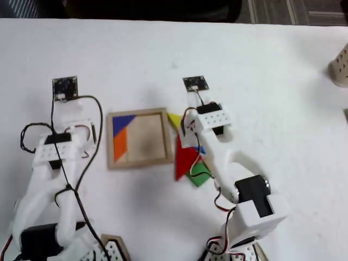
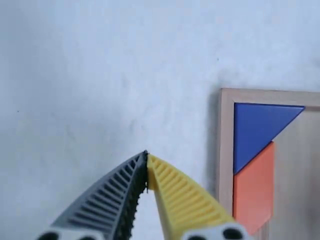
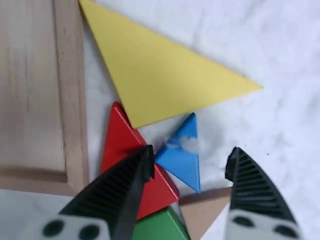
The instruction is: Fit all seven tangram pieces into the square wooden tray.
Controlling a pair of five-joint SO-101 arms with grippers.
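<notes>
The square wooden tray (image 1: 139, 161) lies mid-table and holds a dark blue triangle (image 1: 121, 122) and an orange piece (image 1: 120, 143) along its left side. Beside its right edge lie a yellow triangle (image 3: 160, 75), a red triangle (image 3: 127, 160), a small light blue triangle (image 3: 184, 152), a green piece (image 3: 160, 227) and a tan piece (image 3: 202, 212). My right gripper (image 3: 190, 162) hangs open over this cluster, its fingers straddling the light blue triangle. My left gripper (image 2: 146, 165) is shut with nothing in it, over bare table left of the tray (image 2: 226, 150).
The table is covered with a white cloth (image 1: 272, 81). A pale pegged object (image 1: 340, 68) stands at the far right edge. Black cables (image 1: 81, 163) loop around the left arm. Arm bases sit along the front edge.
</notes>
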